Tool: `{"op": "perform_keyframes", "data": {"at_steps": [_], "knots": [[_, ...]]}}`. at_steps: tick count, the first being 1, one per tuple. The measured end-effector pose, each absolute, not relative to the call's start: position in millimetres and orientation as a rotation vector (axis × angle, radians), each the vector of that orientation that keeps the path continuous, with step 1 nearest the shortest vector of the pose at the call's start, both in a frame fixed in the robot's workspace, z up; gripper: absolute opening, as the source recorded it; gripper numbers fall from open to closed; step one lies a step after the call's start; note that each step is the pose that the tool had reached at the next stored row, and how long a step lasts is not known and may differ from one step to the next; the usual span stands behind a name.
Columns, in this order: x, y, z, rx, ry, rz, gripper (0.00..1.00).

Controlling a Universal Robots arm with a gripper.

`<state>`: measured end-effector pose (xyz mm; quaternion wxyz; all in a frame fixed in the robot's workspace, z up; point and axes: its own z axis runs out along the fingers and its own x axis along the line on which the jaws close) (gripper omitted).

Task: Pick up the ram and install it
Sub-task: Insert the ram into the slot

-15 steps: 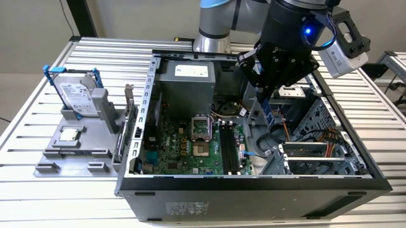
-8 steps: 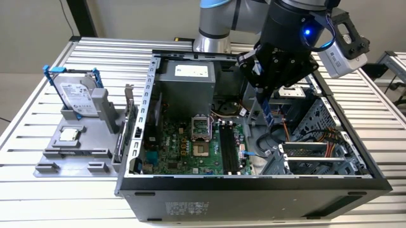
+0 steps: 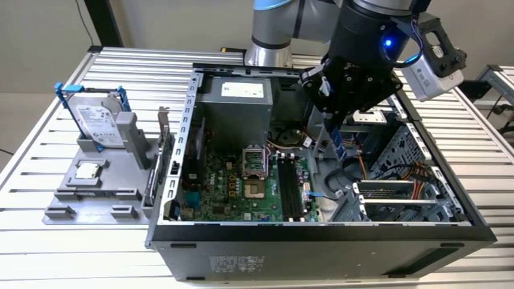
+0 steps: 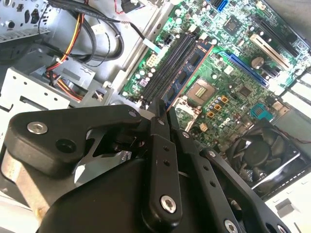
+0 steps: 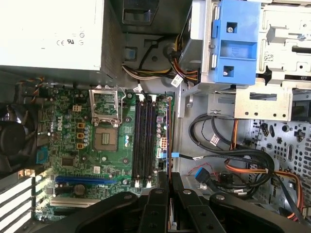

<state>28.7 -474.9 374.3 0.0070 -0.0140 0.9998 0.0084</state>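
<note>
Ram (image 3: 338,139) on edge in jaws, parallel to slots (image 3: 290,183).

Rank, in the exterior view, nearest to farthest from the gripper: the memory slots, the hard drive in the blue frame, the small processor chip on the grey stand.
Measured from the gripper, which is shut on the ram above the open case:
1. Memory slots, inside the case, just below the gripper.
2. Hard drive, upright outside the case, toward the exterior view's left.
3. Processor chip, lying on the grey stand, lower and farther left.
</note>
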Motion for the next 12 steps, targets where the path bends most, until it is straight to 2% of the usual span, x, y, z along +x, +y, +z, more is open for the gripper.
{"op": "perform_keyframes", "data": {"at_steps": [12], "knots": [[28.7, -474.8, 372.9, -0.035, 3.127, 0.027, 0.00]]}}
